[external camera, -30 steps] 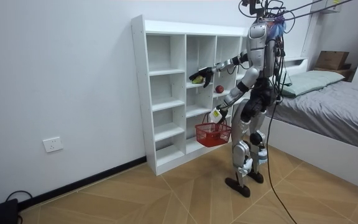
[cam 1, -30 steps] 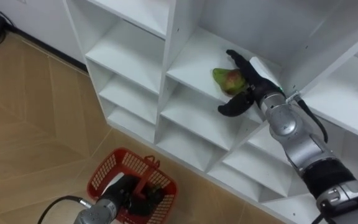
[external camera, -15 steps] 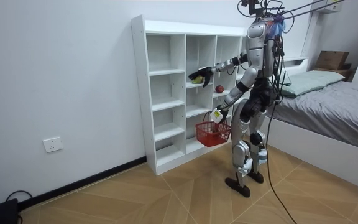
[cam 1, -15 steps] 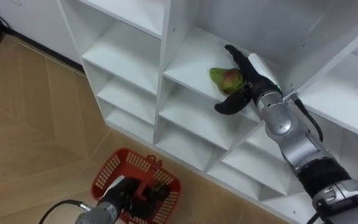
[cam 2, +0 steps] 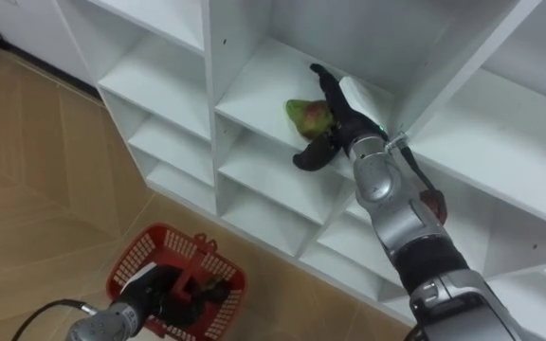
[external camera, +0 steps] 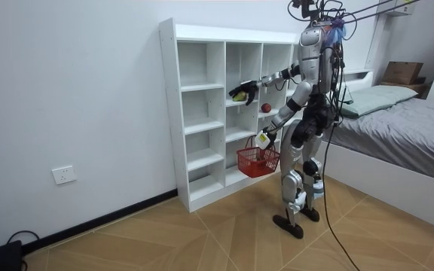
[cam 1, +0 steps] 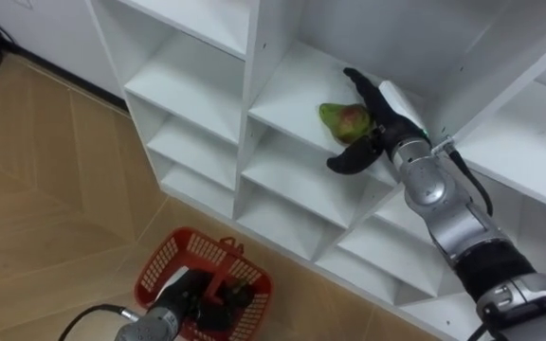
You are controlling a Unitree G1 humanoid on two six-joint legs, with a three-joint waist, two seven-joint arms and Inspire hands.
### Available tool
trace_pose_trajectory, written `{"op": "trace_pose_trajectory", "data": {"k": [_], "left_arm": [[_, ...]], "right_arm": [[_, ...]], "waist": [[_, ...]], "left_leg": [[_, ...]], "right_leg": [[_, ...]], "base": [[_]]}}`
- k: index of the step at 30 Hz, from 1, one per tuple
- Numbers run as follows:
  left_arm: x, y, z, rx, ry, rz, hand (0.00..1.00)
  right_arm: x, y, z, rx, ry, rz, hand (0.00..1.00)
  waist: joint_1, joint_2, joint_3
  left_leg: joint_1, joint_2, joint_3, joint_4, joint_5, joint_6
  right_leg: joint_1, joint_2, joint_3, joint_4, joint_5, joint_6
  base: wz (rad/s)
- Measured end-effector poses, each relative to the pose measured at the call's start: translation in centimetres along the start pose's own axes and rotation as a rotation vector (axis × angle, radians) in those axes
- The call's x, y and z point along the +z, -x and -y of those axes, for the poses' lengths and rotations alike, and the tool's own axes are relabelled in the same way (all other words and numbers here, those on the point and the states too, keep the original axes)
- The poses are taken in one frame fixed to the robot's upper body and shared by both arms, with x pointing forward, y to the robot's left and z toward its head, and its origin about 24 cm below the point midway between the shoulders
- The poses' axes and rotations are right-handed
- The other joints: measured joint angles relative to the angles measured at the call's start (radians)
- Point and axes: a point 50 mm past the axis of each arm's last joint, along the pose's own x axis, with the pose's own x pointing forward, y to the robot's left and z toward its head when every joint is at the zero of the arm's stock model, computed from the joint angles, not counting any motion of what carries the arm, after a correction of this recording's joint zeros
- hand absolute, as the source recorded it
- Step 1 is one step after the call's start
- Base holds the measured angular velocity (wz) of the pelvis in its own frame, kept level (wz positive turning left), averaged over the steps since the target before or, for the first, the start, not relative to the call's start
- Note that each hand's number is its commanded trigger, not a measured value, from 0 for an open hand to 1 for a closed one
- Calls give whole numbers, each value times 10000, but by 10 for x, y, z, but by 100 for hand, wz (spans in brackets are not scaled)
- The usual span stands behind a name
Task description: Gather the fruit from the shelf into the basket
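Stands upright before the white closet (cam 1: 207, 85); holds the right hand open around the green-red fruit (cam 1: 342, 118), thumb under and fingers over it, in a middle-column compartment at one o'clock of the left eye view; the fruit rests on the board; grips the red basket (cam 1: 164, 260) by its handle with the left hand (cam 1: 183, 296), fingers wrapped round, at seven o'clock, low over the wood floor (cam 1: 45, 170); has a small red fruit (external camera: 266, 108) on a shelf at four o'clock of the right hand in the room view.
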Motion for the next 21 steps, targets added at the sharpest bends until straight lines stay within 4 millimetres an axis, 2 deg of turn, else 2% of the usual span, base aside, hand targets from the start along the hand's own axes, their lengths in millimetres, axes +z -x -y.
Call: {"op": "trace_pose_trajectory", "data": {"k": [2, 6, 21], "left_arm": [[-1, 0, -1, 21, -5, -39, 100], [-1, 0, 0, 16, 158, -43, 100], [-4, 0, 3, -221, 132, -137, 100]], "right_arm": [[2, 1, -2, 104, 582, 271, 100], [6, 0, -3, 89, 429, 479, 100], [8, -1, -1, -59, -738, 341, 100]], "waist": [[-51, -3, -7], [-131, 65, -43], [-208, 86, -41]], "left_leg": [[5, 8, 8, 5, 0, 0], [39, 14, 37, 1, 14, -6], [61, 8, 34, -18, 51, 0]], "right_leg": [[3, -1, 2, 6, 0, 0], [14, 2, -2, 44, 7, -9], [-11, -13, -5, 130, 7, -9]], "base": [[-2], [-2], [0]]}}
